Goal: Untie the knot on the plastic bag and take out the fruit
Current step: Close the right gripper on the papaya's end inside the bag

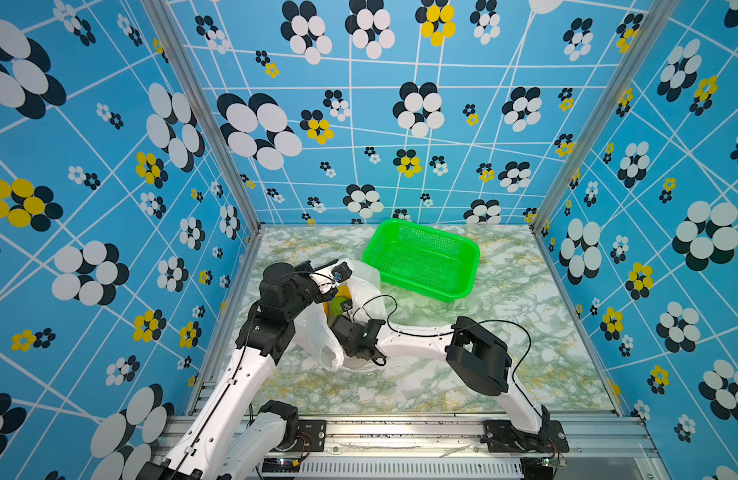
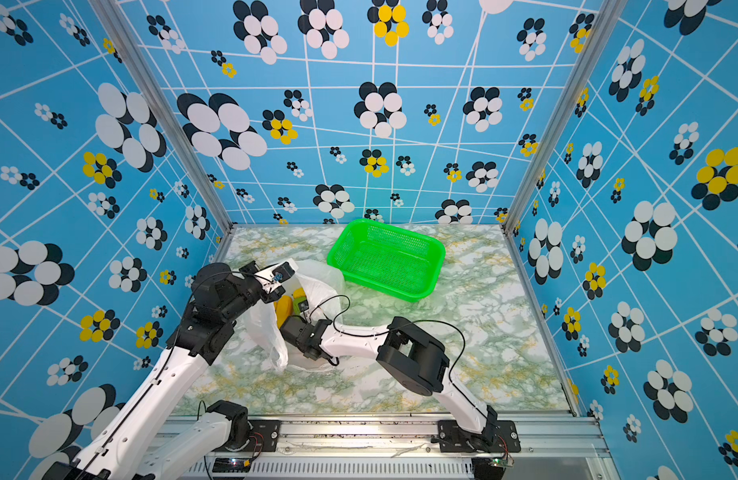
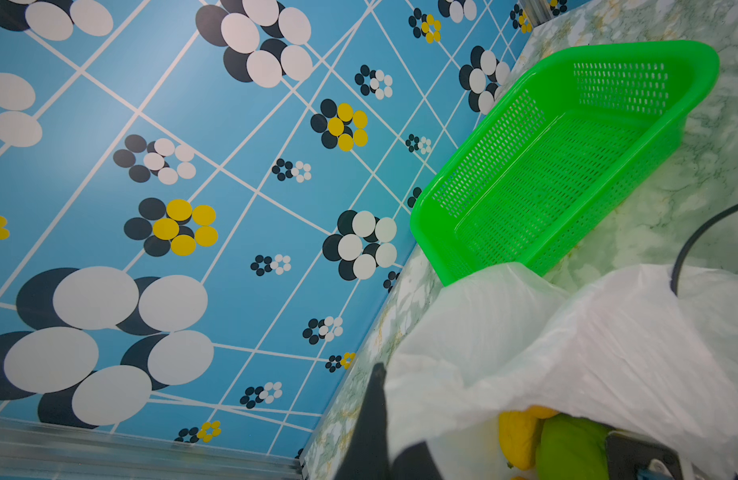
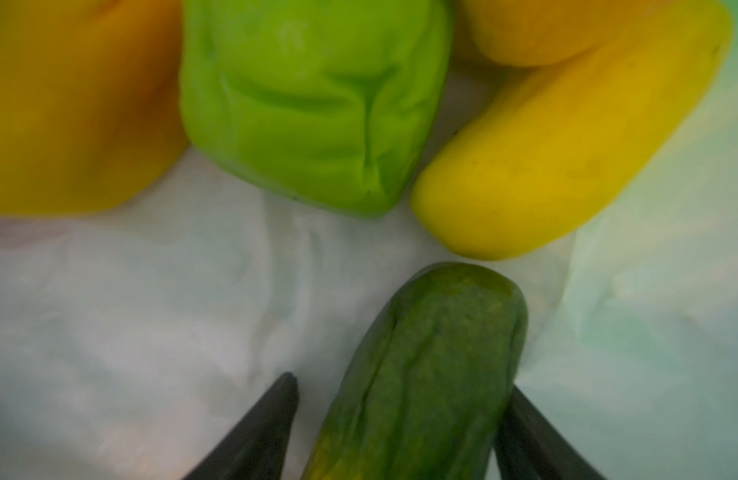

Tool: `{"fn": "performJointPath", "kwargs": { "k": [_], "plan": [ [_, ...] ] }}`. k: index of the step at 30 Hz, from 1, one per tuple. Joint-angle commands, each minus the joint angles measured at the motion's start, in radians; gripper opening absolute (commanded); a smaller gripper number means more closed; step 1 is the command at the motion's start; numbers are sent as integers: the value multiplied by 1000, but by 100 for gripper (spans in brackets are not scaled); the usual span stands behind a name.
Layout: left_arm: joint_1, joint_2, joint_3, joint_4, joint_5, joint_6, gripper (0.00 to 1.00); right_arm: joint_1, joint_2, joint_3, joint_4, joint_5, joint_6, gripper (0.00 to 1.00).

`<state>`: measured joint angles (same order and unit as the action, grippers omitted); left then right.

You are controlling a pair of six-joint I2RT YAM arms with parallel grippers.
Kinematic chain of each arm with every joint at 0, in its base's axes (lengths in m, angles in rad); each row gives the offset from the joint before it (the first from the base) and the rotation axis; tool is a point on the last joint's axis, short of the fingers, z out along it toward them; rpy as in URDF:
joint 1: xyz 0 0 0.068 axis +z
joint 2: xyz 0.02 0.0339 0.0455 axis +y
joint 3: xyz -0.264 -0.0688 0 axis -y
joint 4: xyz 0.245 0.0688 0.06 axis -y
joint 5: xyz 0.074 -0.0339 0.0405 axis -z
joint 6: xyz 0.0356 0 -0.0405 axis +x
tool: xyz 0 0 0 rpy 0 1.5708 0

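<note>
The plastic bag (image 1: 313,332) (image 2: 261,328) lies at the left of the marble table with its mouth spread open. The knot is out of view. My left gripper (image 1: 332,286) (image 3: 386,399) is shut on the bag's upper edge and holds it up. My right gripper (image 1: 344,309) (image 4: 402,384) reaches inside the bag, its jaws straddling a dark green elongated fruit (image 4: 434,353). One finger touches the fruit and a gap shows at the other. Beyond lie a light green fruit (image 4: 313,104), a yellow one (image 4: 566,153) and an orange one (image 4: 68,104).
An empty green mesh basket (image 1: 425,230) (image 2: 392,227) (image 3: 608,48) stands at the back middle, just beyond the bag. Patterned blue walls close in the left, back and right. A black cable (image 1: 384,299) loops over the right wrist beside the bag.
</note>
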<state>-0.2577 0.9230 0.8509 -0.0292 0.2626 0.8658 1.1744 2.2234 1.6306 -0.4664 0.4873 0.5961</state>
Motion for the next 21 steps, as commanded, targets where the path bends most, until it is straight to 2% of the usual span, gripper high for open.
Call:
{"fn": "performJointPath", "kwargs": {
  "k": [1,6,10,21],
  "plan": [
    [-2,-26,-15,24,12,9,0,-6,10,11,-33,-22,26,59],
    [-2,-27,-18,22,13,10,0,-3,-40,1,-7,-33,-16,42],
    [6,-17,-15,12,34,6,0,16,-153,-79,73,-6,-78,39],
    [25,22,-3,-5,33,-14,0,23,-404,-305,263,136,-139,28]
  ]
}}
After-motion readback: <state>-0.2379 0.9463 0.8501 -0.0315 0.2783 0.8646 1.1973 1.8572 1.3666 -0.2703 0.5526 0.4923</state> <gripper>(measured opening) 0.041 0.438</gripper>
